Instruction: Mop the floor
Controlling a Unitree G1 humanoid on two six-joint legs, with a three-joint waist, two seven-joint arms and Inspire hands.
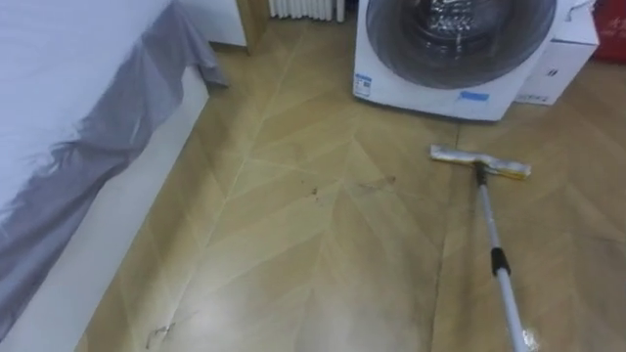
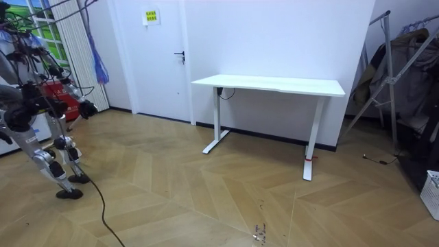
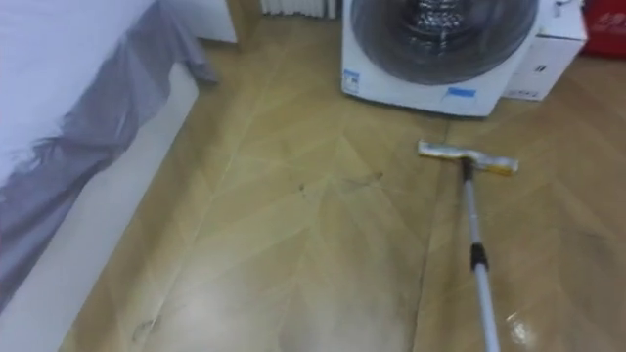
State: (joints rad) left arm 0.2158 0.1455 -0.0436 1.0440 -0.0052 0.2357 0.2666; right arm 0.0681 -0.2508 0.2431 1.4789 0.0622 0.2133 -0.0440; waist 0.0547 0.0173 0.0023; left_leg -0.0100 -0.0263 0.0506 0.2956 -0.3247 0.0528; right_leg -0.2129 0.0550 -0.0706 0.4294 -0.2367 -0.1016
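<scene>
A mop slants up from the wooden floor in front of me. Its flat pale head [image 1: 479, 161] rests near the washing machine [image 1: 445, 59], and its grey handle [image 1: 497, 256] runs back toward the lower right edge of the eye views. Small dark marks [image 1: 315, 191] spot the floor left of the mop head, with a further smudge [image 1: 156, 335] near the bed. In the room view I stand at the far left, one dark hand [image 2: 86, 108] held out to that view's right at waist height. That looks like my right hand.
A bed [image 1: 68, 108] with a white sheet and grey skirt runs along my left. A white box [image 1: 562, 59] and a red item [image 1: 611, 29] sit right of the washer. In the room view a white desk [image 2: 271, 86] stands by the wall.
</scene>
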